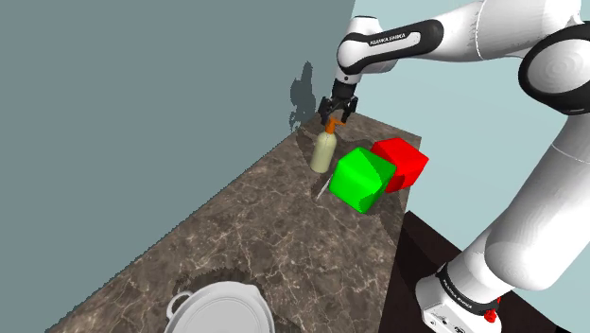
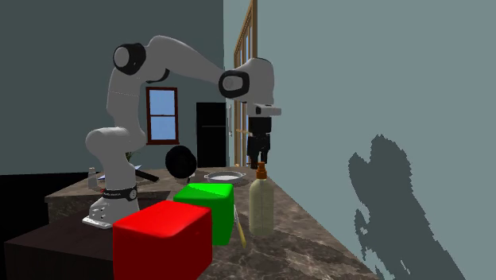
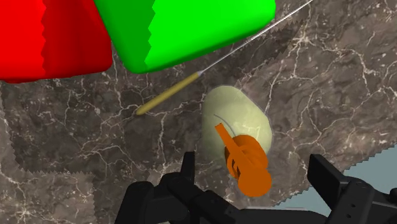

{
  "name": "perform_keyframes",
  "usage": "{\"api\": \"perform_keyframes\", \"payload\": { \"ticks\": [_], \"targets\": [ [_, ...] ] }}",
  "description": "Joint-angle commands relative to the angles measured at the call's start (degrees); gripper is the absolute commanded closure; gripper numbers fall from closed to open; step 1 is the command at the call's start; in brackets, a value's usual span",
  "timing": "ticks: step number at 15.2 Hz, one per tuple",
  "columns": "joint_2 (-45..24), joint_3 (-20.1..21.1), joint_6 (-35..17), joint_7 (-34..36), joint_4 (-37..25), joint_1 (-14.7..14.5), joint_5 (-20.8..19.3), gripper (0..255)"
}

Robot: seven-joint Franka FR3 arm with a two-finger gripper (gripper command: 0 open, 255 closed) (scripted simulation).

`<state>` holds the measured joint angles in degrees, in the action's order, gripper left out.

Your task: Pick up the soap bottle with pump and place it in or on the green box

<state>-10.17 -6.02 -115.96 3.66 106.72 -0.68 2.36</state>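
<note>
shoulder view: poised over the pump bottle

spanning most of the picture, a brown veined counter [image 1: 236, 246], with the white arm [image 1: 492, 38] stretched over its far end. there, side by side, a green box [image 1: 361, 178] and a red box [image 1: 402, 163], touching or nearly so. just beside the green box, on the wall side, the pale soap bottle [image 1: 323, 151], upright on the counter and not yet lifted. between bottle and box, a thin yellow-handled utensil [image 3: 168, 98] lying flat.

for the step in hand, judged to be the last descent before the grasp: come straight down, stay centred over the bottle's top, and sink low enough to clamp on the neck or upper body, not on the spout. squeeze gently; tall and slim, so likely to tip if nudged sideways. steer clear of the utensil.

then the gripper [image 1: 338, 115]: hovering right above the bottle, fingers [image 3: 331, 181] spread wide, carrying nothing and apparently touching nothing. between them, smallest of all, the orange pump [image 3: 248, 167].
</note>
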Motion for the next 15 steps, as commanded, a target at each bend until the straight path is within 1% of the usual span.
{"api": "perform_keyframes", "payload": {
  "ticks": [1,3,10,11,15],
  "targets": [
    [-0.6,0.0,-1.3,0.0,0.7,0.0,0.1,0],
    [-1.0,0.1,-2.4,-0.1,1.4,0.0,0.2,0],
    [-1.1,0.1,-2.4,-0.1,1.4,0.0,0.2,0],
    [-1.1,0.1,-2.4,-0.1,1.4,0.0,0.2,255],
    [-1.1,0.1,-2.4,-0.1,1.4,0.0,0.2,255]
  ]
}}
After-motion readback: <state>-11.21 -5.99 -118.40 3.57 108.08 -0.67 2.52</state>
